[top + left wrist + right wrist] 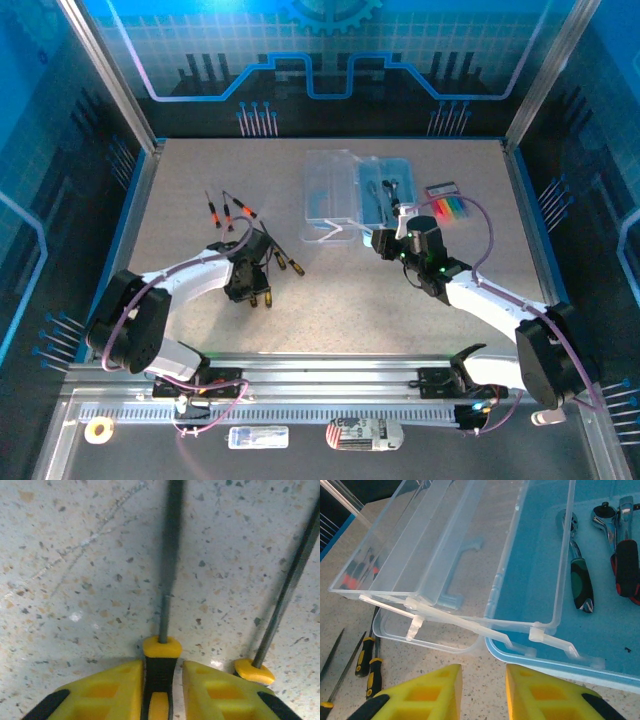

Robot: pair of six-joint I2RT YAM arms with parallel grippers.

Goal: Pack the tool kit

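Left tool point(162, 672): closing on the screwdriver point(160, 647) handle, its shaft low over the surface point(75, 580).
Right tool point(484, 680): fingers apart, empty, near the case point(530, 580).
Case: open, ratchets point(580, 580) inside.

Yellow-and-black screwdriver point(160, 652), speckled table point(75, 555)

Both arms point(190, 270) are built of white links and black joints — purple cables point(489, 232) are strung alongside; fingers point(420, 692) are moulded yellow.

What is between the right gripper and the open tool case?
Only a short strip of bare table, seen in the right wrist view. The right gripper sits just short of the tool case and its front latch.
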